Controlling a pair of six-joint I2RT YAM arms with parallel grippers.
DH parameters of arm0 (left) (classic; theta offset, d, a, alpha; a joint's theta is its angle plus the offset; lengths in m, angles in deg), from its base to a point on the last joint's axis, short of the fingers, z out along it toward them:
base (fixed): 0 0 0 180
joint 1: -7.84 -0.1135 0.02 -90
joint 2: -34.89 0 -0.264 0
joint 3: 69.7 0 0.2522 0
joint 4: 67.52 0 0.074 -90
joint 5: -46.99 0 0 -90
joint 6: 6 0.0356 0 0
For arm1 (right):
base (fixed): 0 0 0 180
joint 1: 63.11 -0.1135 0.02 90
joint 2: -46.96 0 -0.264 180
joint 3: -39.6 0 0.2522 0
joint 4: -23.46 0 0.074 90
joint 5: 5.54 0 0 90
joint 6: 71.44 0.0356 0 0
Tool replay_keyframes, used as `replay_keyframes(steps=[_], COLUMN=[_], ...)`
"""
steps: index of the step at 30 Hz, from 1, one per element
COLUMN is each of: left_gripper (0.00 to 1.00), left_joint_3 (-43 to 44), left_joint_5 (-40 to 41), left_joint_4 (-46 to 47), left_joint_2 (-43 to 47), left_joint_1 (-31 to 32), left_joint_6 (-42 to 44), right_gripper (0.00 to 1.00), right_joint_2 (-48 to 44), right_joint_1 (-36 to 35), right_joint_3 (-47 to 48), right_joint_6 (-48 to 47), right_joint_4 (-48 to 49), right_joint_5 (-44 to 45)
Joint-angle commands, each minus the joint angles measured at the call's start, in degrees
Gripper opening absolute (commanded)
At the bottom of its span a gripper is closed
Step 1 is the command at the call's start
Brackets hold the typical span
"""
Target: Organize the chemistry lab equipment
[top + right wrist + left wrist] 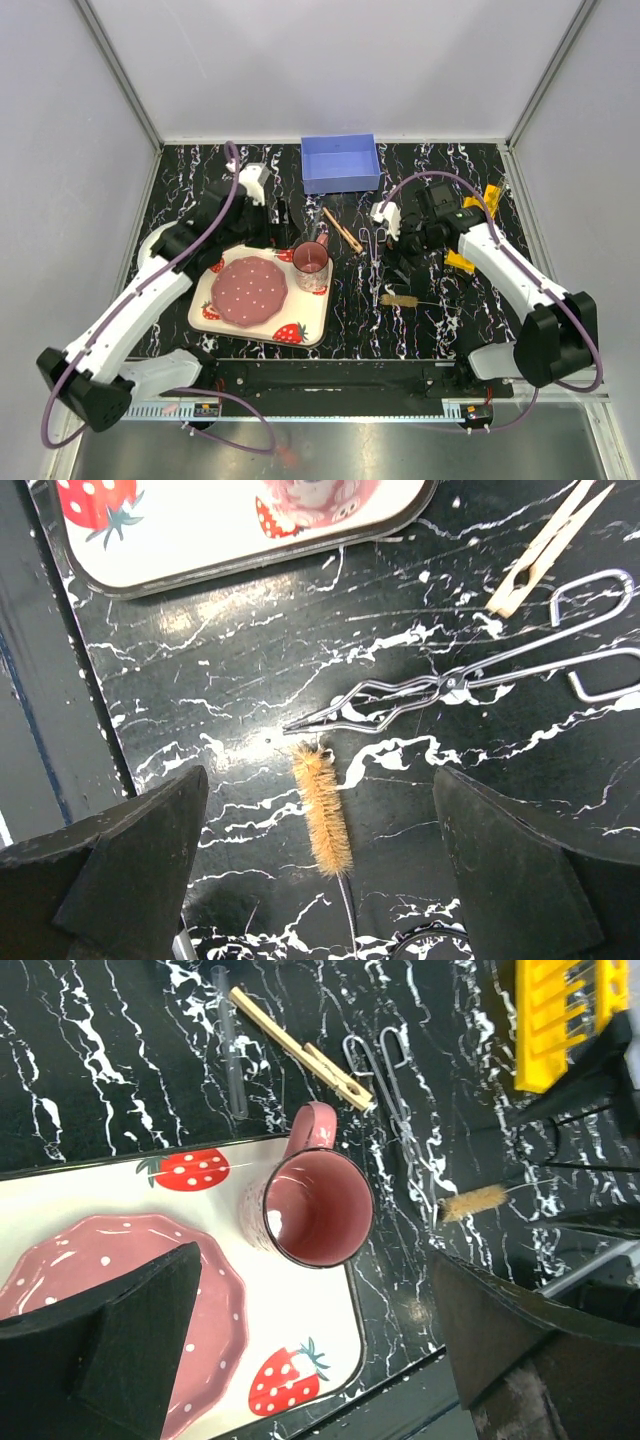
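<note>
Right wrist view puts the brush (322, 810) flat on the table (200, 660), squarely between the wide-spread jaws of the right gripper (320, 780) — its long axis crossing their line, forceps (450, 685) just beyond — so this arm is nearer than the left gripper (312, 1255), likewise spread, near the cup (318, 1205).

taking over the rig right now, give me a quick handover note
Left hand: open, empty, above the pink cup on the strawberry-print tray.
Right hand: open, empty, above the tan wire bristle brush.
Tan wooden clamp, metal scissor-like forceps, thin clear tube and brush lie loose on the black marbled table; long yellow holed rack beside the right arm.
Done: nothing visibly sorted. Left: every tool, probably brush first.
</note>
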Motion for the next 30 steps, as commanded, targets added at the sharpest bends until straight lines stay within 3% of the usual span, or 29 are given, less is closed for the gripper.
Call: replay_keyframes(steps=[1,9,12,19,26,30], left_gripper=[0.99,0.98,0.93,0.77,0.61,0.6], left_joint_3=[6.52,18.38,26.02,44.47,48.28,50.21], left_joint_5=[2.69,3.85,-1.15,-3.89,-2.05,-4.77], left_joint_4=[-2.83,-7.74,-10.02,-16.97,-18.38,-17.77], left_joint_2=[-6.76,-23.73,-32.26,-53.62,-63.12,-67.42], left_joint_1=[-0.45,-6.07,-8.89,-9.77,-9.77,-9.68], left_joint_6=[3.5,8.08,9.39,12.12,14.23,13.88], right_gripper=[1.0,1.0,1.0,1.0,1.0,1.0], right_joint_2=[-5.43,-6.32,-6.23,-4.65,-4.03,-3.85], right_joint_1=[-0.34,-0.43,-0.43,-0.34,-0.08,-0.17], right_joint_3=[-0.14,0.03,0.2,2.05,2.31,2.23], right_joint_6=[3.58,3.93,4.46,9.2,10.44,10.7], right_joint_4=[3.01,2.92,3.01,4.24,4.51,4.51], right_joint_5=[-4.44,-2.16,-1.37,0.48,-0.23,-0.49])
